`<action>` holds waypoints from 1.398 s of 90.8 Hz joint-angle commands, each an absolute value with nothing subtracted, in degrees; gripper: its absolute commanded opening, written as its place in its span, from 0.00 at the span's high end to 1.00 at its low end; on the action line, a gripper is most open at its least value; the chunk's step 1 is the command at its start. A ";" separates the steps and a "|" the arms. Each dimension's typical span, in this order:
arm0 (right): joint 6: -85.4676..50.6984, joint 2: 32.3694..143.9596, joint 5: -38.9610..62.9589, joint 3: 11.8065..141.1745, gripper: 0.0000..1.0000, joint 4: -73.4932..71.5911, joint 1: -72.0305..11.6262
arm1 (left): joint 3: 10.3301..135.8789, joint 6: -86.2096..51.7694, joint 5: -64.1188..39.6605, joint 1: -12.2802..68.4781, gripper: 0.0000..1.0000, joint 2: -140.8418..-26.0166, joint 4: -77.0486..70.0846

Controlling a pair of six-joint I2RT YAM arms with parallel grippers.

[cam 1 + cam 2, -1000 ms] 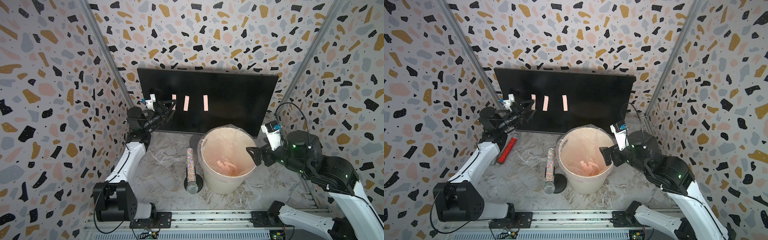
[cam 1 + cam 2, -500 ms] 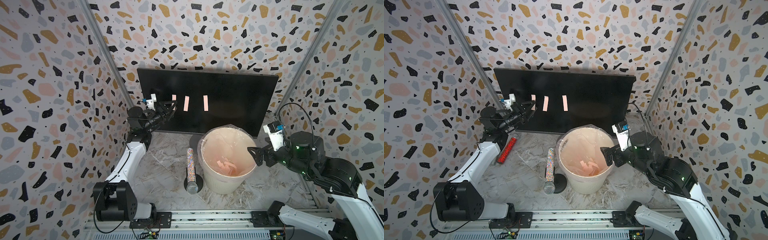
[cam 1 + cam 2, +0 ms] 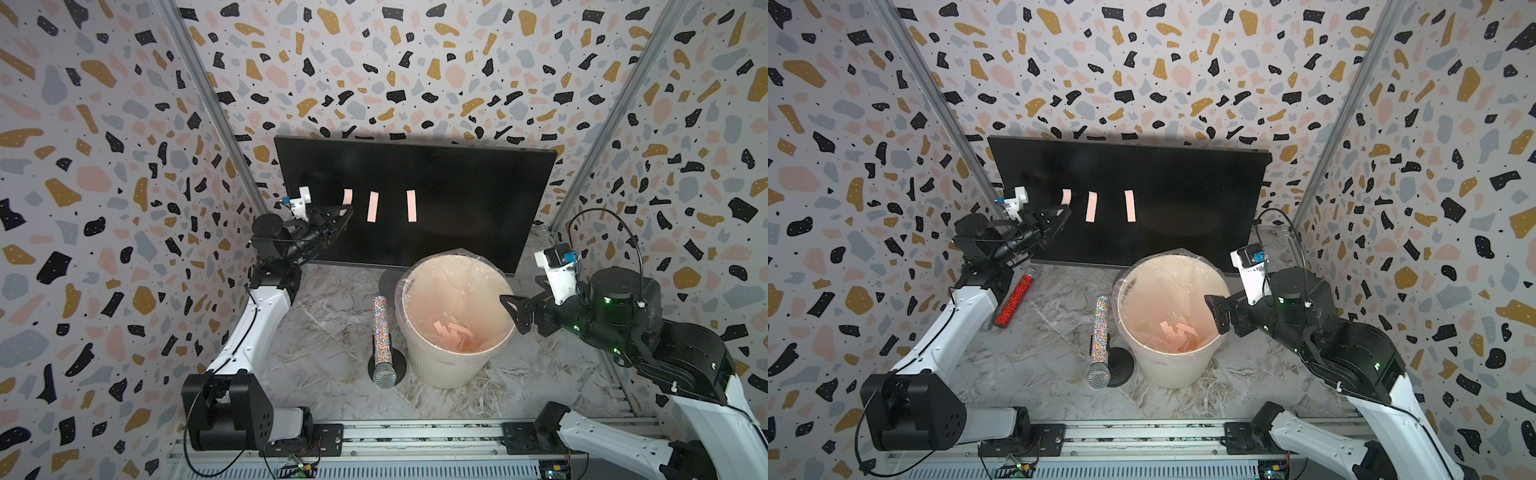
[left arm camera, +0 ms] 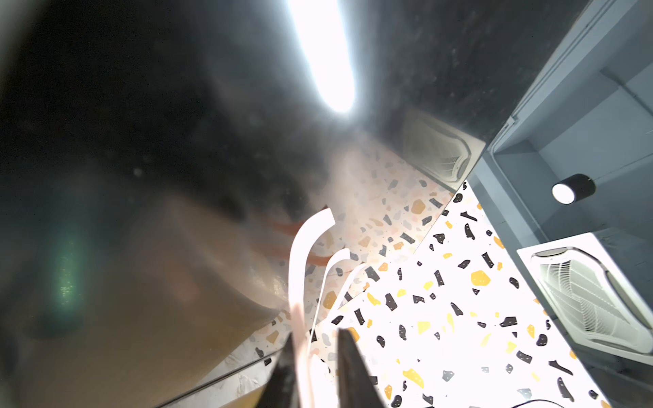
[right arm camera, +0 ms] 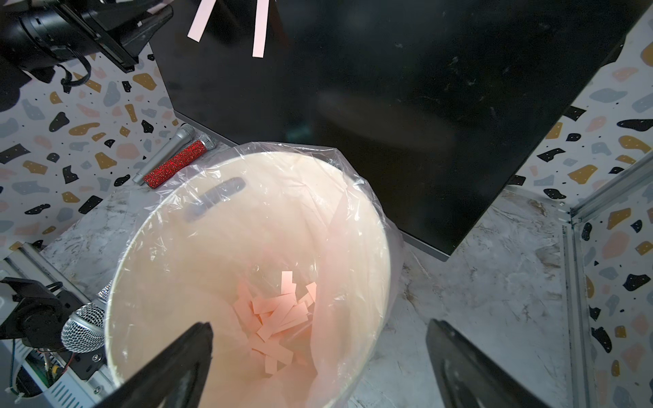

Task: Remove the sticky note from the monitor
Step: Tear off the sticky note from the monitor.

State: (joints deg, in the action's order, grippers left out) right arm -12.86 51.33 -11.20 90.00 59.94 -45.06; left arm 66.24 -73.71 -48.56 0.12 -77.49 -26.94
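Note:
The black monitor (image 3: 457,199) stands against the back wall with three pink strips stuck on its screen. My left gripper (image 3: 347,212) (image 3: 1065,211) is at the lower end of the leftmost sticky note (image 3: 347,196) (image 3: 1066,196). In the left wrist view the sticky note (image 4: 300,268) runs down between the jaws of that gripper (image 4: 314,333). It lies against one finger, and a narrow gap is left to the other finger. My right gripper (image 3: 513,316) (image 5: 318,323) hangs wide open and empty at the right rim of the bin.
The cream bin (image 3: 401,299) (image 5: 116,282), lined with clear plastic, holds several pink strips and stands in front of the monitor. A multicoloured glitter microphone (image 3: 382,328) is held on a stand to its left. A red glitter microphone (image 3: 1015,301) and a silver microphone (image 5: 166,148) lie under my left arm.
The left gripper's jaws have drawn in from wide to narrow around the leftmost sticky note. The right gripper has drifted slightly right, away from the bin.

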 commanded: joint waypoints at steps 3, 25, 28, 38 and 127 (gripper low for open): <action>-13.61 50.57 -11.93 90.48 0.00 59.42 -44.90 | 65.83 -72.22 -48.60 0.37 0.90 -76.02 -27.72; -13.67 49.68 -12.56 90.35 0.00 59.49 -44.85 | 65.49 -71.99 -49.22 0.40 1.00 -75.61 -27.57; -13.73 49.59 -12.60 90.25 0.00 59.43 -44.85 | 65.36 -72.02 -49.22 0.41 1.00 -75.51 -27.55; -13.88 49.55 -12.50 90.19 0.00 59.45 -44.90 | 65.22 -71.26 -49.51 0.40 1.00 -74.88 -26.51; -14.28 49.61 -12.59 90.26 0.00 59.42 -44.91 | 66.76 -59.55 -53.60 8.02 1.00 -62.57 -5.01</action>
State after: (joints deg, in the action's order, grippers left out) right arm -13.76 49.84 -11.86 90.00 59.94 -45.06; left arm 63.42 -64.64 -52.01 4.89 -63.79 -9.32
